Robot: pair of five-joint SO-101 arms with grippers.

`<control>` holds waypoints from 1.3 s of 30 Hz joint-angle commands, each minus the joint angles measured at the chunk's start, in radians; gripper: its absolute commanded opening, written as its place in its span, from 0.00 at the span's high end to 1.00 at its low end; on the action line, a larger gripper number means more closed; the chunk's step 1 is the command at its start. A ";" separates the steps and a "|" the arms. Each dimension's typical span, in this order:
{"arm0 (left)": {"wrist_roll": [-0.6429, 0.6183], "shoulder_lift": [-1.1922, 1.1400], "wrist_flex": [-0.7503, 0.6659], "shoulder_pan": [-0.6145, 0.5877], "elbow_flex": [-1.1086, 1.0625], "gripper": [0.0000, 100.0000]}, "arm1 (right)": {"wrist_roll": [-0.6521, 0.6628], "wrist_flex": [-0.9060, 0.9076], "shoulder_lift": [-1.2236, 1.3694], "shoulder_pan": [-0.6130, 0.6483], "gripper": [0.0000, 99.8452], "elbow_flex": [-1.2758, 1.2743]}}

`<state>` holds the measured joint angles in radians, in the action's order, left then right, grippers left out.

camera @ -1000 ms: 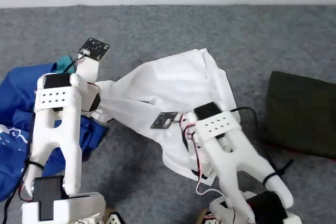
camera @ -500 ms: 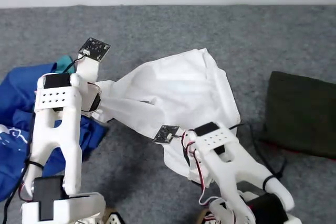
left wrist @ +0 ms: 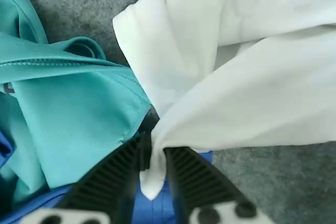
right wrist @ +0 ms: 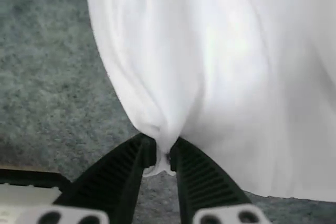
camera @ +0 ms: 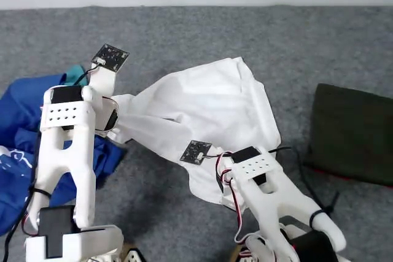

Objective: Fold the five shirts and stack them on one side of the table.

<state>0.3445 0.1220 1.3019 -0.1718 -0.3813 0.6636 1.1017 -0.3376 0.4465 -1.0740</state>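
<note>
A crumpled white shirt [camera: 202,108] lies across the middle of the grey table. My left gripper [left wrist: 153,156] is shut on a pinched corner of the white shirt [left wrist: 236,93] at its left end, beside a teal shirt [left wrist: 68,108]. My right gripper [right wrist: 163,153] is shut on a gathered fold of the white shirt [right wrist: 220,77] at its near edge. From above, the left arm [camera: 67,151] stands over a blue shirt [camera: 21,133], and the right arm [camera: 270,194] sits at the shirt's front edge. A folded dark green shirt [camera: 353,133] rests at the right side.
The blue shirt pile and the teal shirt [camera: 77,73] crowd the left side of the table. Bare grey table [camera: 184,35] stretches behind the white shirt, up to a pale wall. Cables [camera: 325,200] trail near the right arm's base.
The right arm has lowered and closed its gripper on the white shirt's fold at the near edge. The left arm has stayed still.
</note>
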 commanded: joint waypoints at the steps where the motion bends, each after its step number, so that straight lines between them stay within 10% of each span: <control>1: -0.011 0.052 0.012 -0.006 0.041 0.99 | 0.003 -0.005 -0.008 0.002 0.99 -0.018; 11: -0.011 0.063 0.051 -0.008 0.061 0.99 | 0.005 0.168 -0.010 -0.019 0.99 0.206; 23: -0.012 0.063 0.399 0.014 0.570 0.99 | 0.209 0.598 -0.010 -0.360 0.99 1.065; 39: 0.118 0.278 0.450 0.186 0.885 0.99 | 0.259 0.642 -0.008 -0.503 0.99 1.944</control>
<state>0.4488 0.3322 1.7346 0.0031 0.4289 0.9152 1.7400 -0.3237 -0.0276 0.6966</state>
